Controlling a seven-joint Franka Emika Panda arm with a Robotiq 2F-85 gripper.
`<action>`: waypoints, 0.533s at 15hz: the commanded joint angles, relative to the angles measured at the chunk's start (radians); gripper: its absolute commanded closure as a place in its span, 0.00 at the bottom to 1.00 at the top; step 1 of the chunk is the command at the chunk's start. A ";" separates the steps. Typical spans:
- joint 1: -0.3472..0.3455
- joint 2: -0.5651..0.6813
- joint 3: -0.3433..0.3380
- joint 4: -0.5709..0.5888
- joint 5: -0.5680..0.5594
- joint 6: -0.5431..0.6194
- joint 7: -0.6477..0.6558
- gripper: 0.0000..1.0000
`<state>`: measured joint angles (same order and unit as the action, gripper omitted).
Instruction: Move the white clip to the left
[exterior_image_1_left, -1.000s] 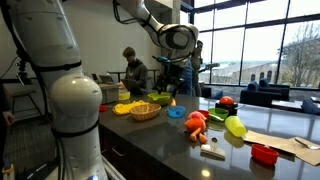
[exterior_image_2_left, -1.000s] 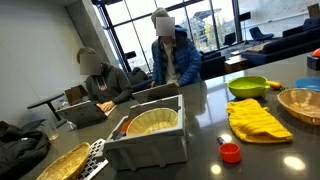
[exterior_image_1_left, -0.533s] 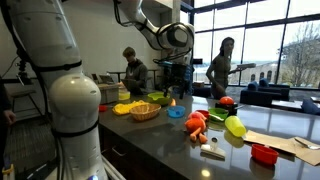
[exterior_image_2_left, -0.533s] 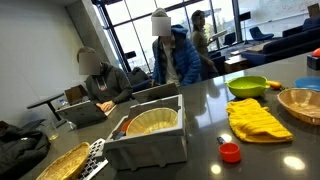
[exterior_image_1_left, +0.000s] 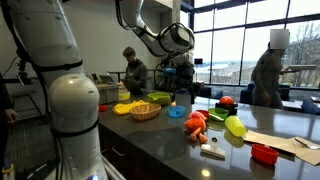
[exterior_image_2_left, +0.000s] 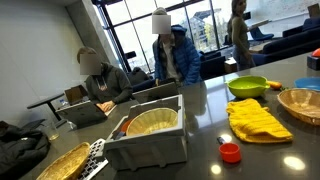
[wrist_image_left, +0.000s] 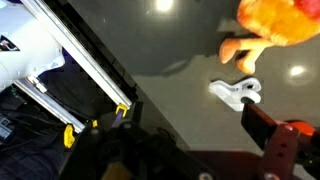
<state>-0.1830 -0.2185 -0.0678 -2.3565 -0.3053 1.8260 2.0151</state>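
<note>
The white clip (exterior_image_1_left: 212, 153) lies flat on the dark table near its front edge, just in front of the orange toy (exterior_image_1_left: 197, 125). In the wrist view the white clip (wrist_image_left: 237, 92) sits below the orange toy (wrist_image_left: 275, 20), close to one dark fingertip (wrist_image_left: 266, 133). My gripper (exterior_image_1_left: 179, 84) hangs well above the table, behind the toy, and my gripper (wrist_image_left: 198, 140) stands open with nothing between its fingers. Neither the clip nor the gripper shows in the exterior view with the grey bin.
Near the clip are a red bowl (exterior_image_1_left: 264, 153), a yellow-green object (exterior_image_1_left: 235, 126) and a paper sheet (exterior_image_1_left: 285, 142). Farther back stand a woven basket (exterior_image_1_left: 145, 111), a blue bowl (exterior_image_1_left: 176, 112) and a green bowl (exterior_image_2_left: 247, 86). A grey bin (exterior_image_2_left: 150, 135) and a yellow cloth (exterior_image_2_left: 258, 120) also sit on the table. People sit and walk behind it.
The arm has moved sideways; the table's objects have not visibly moved. A person in the background has walked to the right.
</note>
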 joint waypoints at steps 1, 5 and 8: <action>-0.029 0.015 -0.015 -0.005 -0.075 -0.042 0.057 0.00; -0.033 0.068 -0.040 -0.016 -0.063 -0.044 0.056 0.00; -0.034 0.140 -0.059 -0.008 -0.060 -0.038 0.052 0.00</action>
<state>-0.2142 -0.1400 -0.1101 -2.3771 -0.3633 1.7878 2.0529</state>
